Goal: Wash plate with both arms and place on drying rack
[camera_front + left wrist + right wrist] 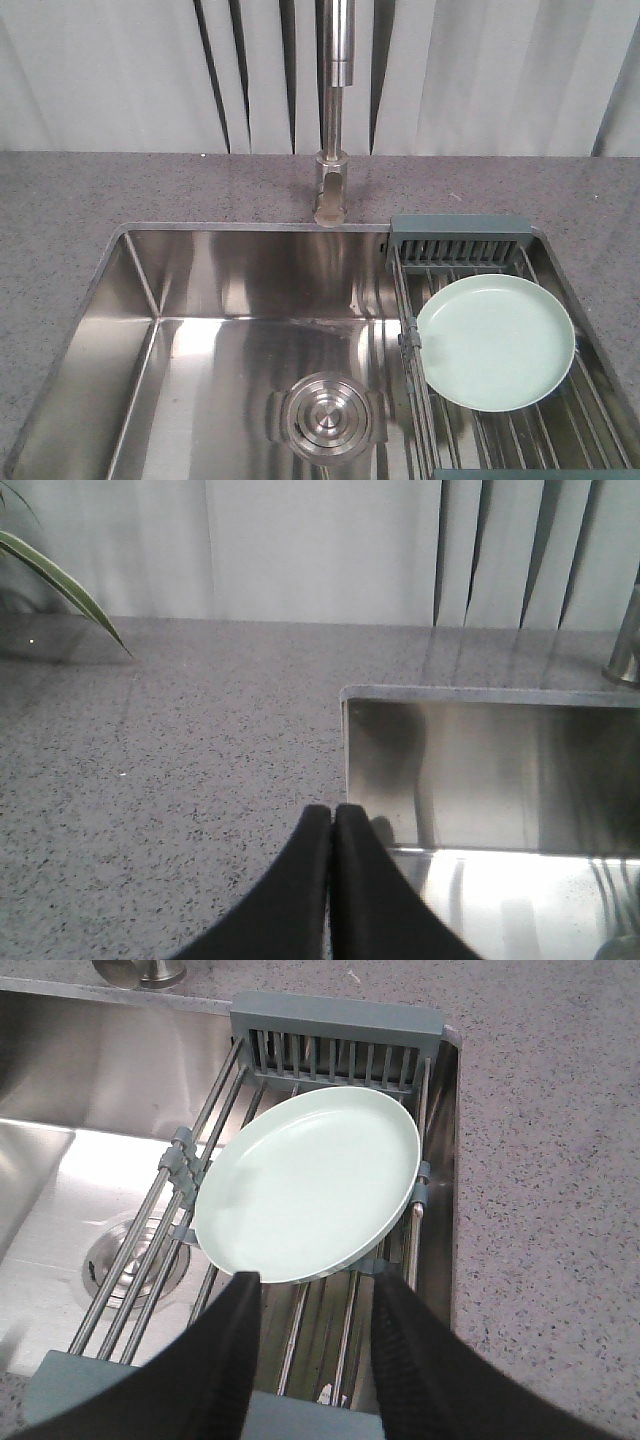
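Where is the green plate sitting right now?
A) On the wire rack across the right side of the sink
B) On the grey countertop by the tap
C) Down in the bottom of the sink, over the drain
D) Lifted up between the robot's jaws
A: the plate lies on the rods of the drying rack, and the right gripper is open just short of it.

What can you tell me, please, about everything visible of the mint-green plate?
The plate is round, pale mint green, plain and matte, shallow with a low raised rim, and looks empty. It lies face up on the steel rods of the drying rack at the sink's right side, slightly tilted, near the grey-teal slotted end piece. The right gripper is open, fingers just short of its near edge, not gripping it.
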Tool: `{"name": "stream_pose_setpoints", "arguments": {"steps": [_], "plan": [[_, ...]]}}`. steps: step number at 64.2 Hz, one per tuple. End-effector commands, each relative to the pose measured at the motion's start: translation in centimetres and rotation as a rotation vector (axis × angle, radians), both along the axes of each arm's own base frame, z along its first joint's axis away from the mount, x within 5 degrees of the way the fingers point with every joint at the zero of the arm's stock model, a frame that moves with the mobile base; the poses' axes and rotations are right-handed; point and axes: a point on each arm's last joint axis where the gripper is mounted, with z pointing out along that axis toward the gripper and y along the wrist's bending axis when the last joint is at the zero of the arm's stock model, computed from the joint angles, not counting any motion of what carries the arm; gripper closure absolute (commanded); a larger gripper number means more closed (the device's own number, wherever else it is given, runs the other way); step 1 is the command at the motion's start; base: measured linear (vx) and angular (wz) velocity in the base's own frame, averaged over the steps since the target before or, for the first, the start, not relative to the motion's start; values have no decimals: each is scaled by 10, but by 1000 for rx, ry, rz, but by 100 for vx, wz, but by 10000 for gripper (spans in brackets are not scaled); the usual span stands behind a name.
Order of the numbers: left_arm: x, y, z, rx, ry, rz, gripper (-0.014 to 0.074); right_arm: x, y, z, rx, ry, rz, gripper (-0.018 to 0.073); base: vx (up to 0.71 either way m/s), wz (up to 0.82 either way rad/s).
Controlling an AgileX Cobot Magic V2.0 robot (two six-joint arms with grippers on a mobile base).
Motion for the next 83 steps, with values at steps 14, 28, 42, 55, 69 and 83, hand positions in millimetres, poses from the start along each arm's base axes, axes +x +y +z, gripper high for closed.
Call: {"name": "stream_pose_setpoints", "arguments": {"steps": [14,28,42,55,69,83], "plan": [[1,1,-1,-23,-250,10,603,3,0,13,-1,-84,5,282,0,0],[0,2,6,-25,-341,15,603,3,0,13,0,-84,5,282,0,0],[0,2,6,-32,-341,15,603,3,0,13,0,-84,5,282,0,0],[0,2,6,-83,-340,14,603,3,0,13,0,-84,5,282,0,0],[0,2,6,-101,-338,13,603,3,0,13,0,-84,5,282,0,0],[0,2,6,-101,-336,13,603,3,0,13,0,-84,5,282,0,0]]}}
